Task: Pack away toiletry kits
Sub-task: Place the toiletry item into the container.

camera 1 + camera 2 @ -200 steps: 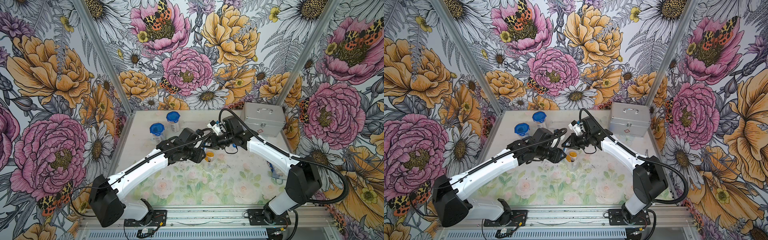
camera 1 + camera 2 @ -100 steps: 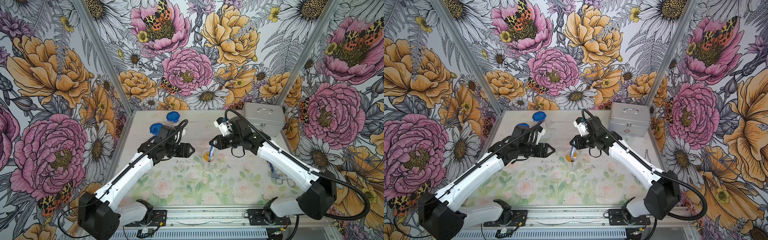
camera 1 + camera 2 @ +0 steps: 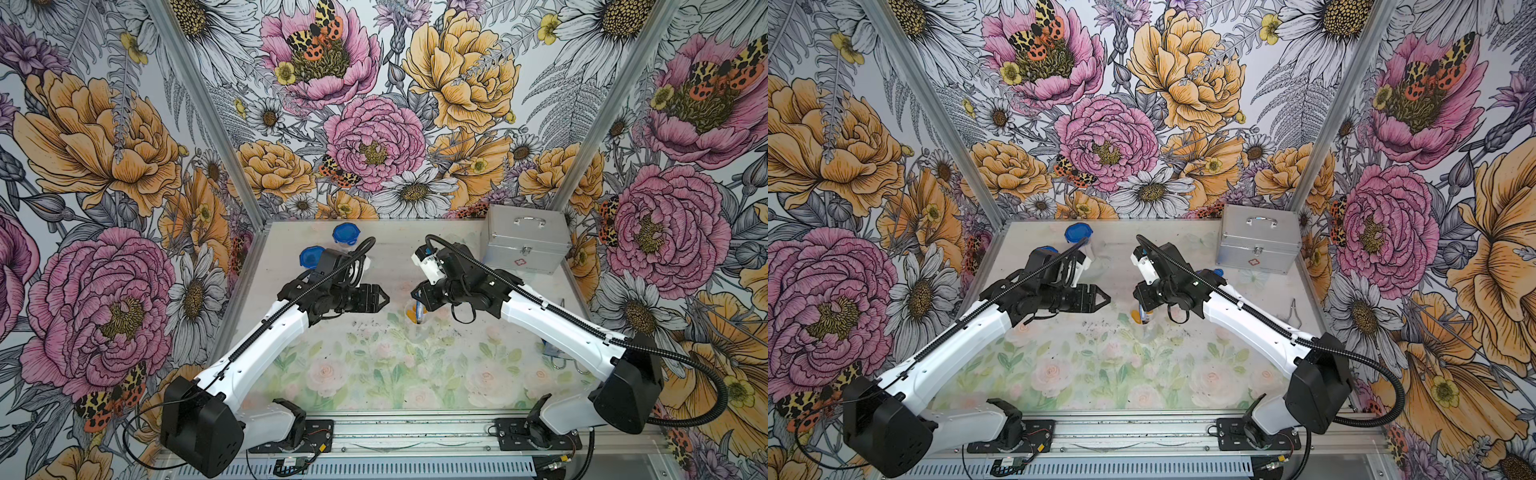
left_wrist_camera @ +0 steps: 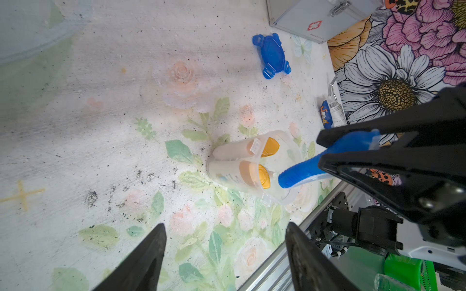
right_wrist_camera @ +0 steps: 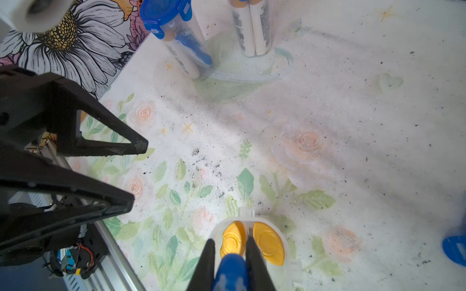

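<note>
Right gripper (image 5: 230,240) clamped on toothbrush (image 4: 302,173). Cup (image 4: 287,199) right under fingertips, two bottles (image 5: 268,243) inside. Lower straight into free gap, release low. Left gripper (image 4: 225,226) apart, empty, cup ahead; brace if tipping.

Bottles (image 5: 268,243) stand in the cup (image 4: 282,199); lid (image 4: 271,56) lies near case (image 4: 315,20).

Bright, even light (soft-focus wrist edges)

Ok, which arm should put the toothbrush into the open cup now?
Right. The right gripper is shut on the blue toothbrush, its end at the mouth of the open cup beside two gold-capped bottles. The left gripper is open and empty.
</note>
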Robot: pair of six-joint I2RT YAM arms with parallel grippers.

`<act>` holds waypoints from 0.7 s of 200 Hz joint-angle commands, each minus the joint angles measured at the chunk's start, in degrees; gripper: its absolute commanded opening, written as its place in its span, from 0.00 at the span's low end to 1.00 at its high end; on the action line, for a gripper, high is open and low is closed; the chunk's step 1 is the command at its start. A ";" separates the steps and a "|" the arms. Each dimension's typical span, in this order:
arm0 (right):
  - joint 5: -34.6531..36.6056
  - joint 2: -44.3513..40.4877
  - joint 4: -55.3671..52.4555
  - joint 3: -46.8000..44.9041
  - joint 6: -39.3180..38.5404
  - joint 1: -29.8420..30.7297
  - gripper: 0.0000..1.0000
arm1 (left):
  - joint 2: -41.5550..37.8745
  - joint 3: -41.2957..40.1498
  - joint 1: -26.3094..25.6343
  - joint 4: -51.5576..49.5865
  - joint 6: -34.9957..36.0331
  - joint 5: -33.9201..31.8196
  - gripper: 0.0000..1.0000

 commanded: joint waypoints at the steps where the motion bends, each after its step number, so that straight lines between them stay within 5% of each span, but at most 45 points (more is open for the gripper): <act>1: 3.20 0.04 4.89 -2.70 -1.03 0.77 0.00 | -0.22 2.11 0.88 0.76 0.48 1.89 0.75; 50: 5.02 -0.49 9.17 -6.69 -1.46 1.10 0.02 | -0.50 2.46 2.20 0.68 0.29 2.96 0.75; 89: 5.23 -1.77 11.12 -9.08 -0.56 1.22 0.25 | -0.15 3.13 2.74 0.34 0.71 3.36 0.81; 140: 5.09 -3.06 10.84 -9.50 0.43 1.22 0.42 | 0.58 3.68 2.88 0.32 1.18 3.38 0.85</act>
